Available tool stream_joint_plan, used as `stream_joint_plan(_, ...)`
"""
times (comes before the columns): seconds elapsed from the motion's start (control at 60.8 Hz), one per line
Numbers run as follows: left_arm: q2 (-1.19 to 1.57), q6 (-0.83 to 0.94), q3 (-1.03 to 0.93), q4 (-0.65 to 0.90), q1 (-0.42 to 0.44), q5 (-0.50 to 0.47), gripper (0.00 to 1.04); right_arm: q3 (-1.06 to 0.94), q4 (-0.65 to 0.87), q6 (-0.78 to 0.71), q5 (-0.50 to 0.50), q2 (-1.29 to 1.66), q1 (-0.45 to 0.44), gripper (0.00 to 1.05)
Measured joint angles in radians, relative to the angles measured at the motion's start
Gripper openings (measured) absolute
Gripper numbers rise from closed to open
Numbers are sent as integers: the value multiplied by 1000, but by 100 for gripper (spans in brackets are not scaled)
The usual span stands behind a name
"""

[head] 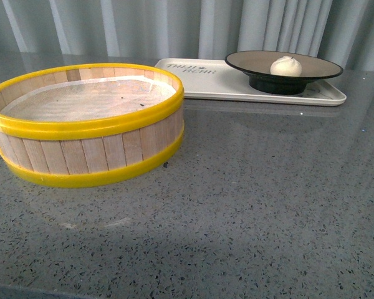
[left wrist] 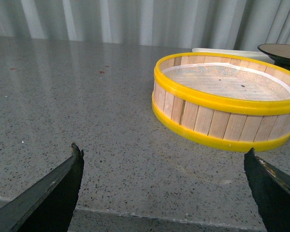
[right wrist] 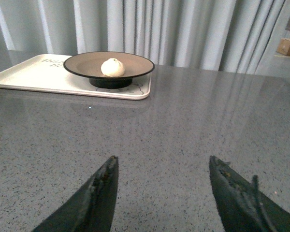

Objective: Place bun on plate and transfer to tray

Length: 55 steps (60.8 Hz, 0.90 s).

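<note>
Front view | bun (head: 286, 65) on plate (head: 318, 70), plate at tray (head: 199, 84) right end | left gripper (left wrist: 163, 159), right gripper (right wrist: 163, 166) spread wide, empty

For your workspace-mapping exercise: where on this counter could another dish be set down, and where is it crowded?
Free: the broad grey counter in front of the tray and right of the steamer basket; also the stretch left of the basket. Crowded: the tray's right end, taken by the plate holding the bun.
</note>
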Motion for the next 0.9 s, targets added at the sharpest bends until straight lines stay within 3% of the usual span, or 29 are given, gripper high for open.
stream_joint_plan(0.099,0,0,0,0,0,-3,98,-26,-2,23,56,-26,68,37)
stream_joint_plan(0.28,0,0,0,0,0,0,98,-66,-8,35,60,-76,80,1)
stream_joint_plan(0.395,0,0,0,0,0,0,98,-86,-135,37,60,-206,81,2)
stream_joint_plan(0.905,0,0,0,0,0,0,98,-143,-133,37,60,-278,81,2)
